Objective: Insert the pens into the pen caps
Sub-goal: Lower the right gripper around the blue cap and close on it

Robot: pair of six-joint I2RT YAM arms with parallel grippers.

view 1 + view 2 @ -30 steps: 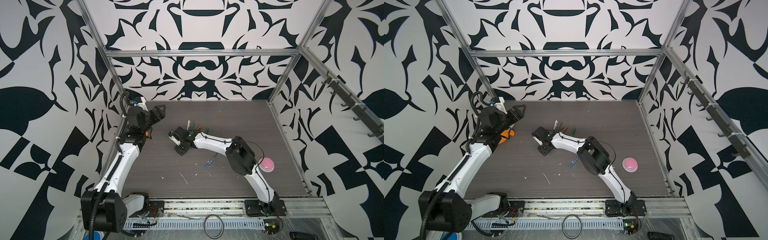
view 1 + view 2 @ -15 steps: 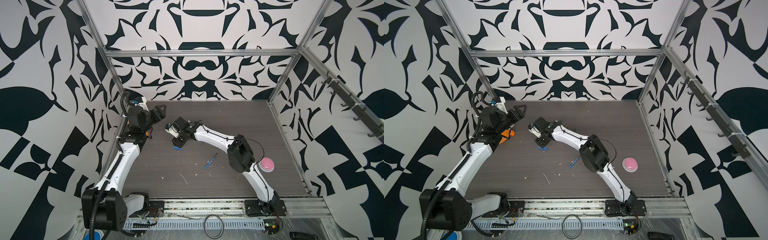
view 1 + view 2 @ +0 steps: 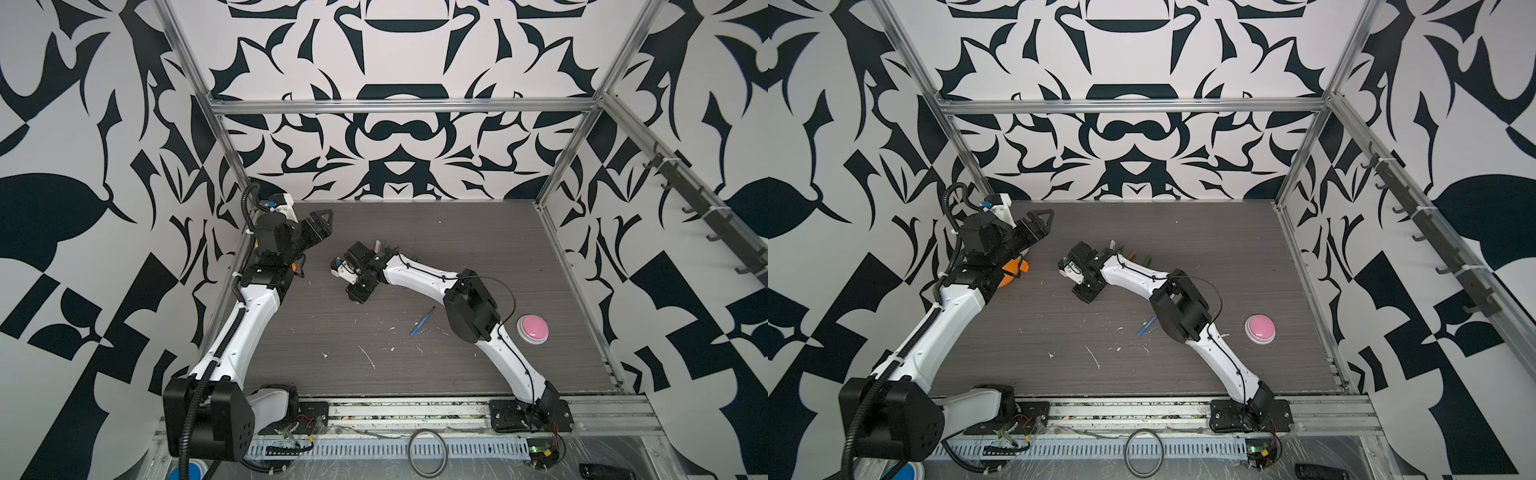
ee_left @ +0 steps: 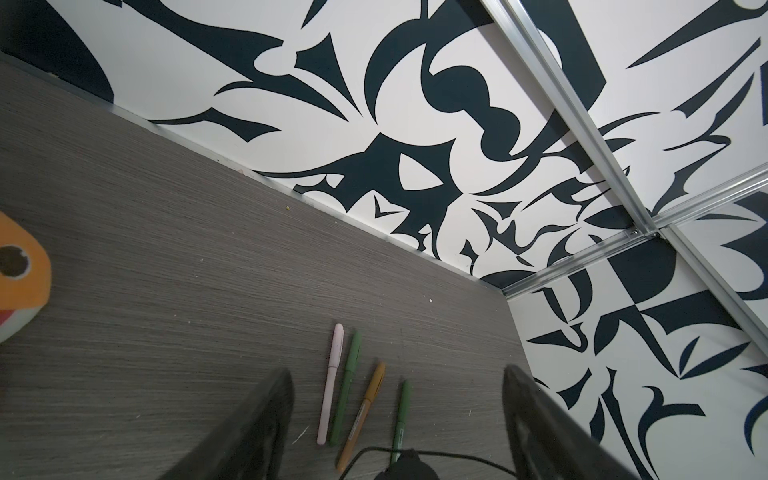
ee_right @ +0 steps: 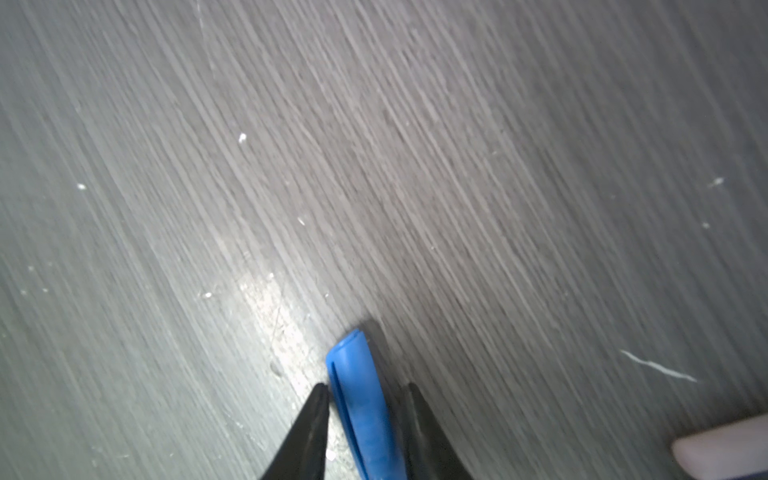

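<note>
My right gripper [image 3: 356, 292] is low over the table's middle, part open around a blue pen cap [image 5: 362, 401], which sticks out past both fingertips. The blue pen [image 3: 421, 322] lies bare on the table beside the right arm's elbow, its dark tip toward the back. Behind the right wrist lie a pink pen [image 4: 330, 382], a green pen [image 4: 345, 386], an orange-brown pen [image 4: 363, 411] and another green pen [image 4: 401, 415], side by side. A pale pen end [image 5: 723, 449] shows at the right wrist view's edge. My left gripper [image 3: 320, 226] hangs open and empty at the back left.
A round pink button [image 3: 532, 328] sits at the right, near the side wall. An orange and white object [image 3: 1014, 272] lies under the left arm's wrist. White scuff marks [image 3: 368, 356] dot the table's front half. Patterned walls and metal rails enclose the table.
My right wrist has twisted in place over the table's middle, and its jaws have narrowed around the blue cap. The left arm has not moved.
</note>
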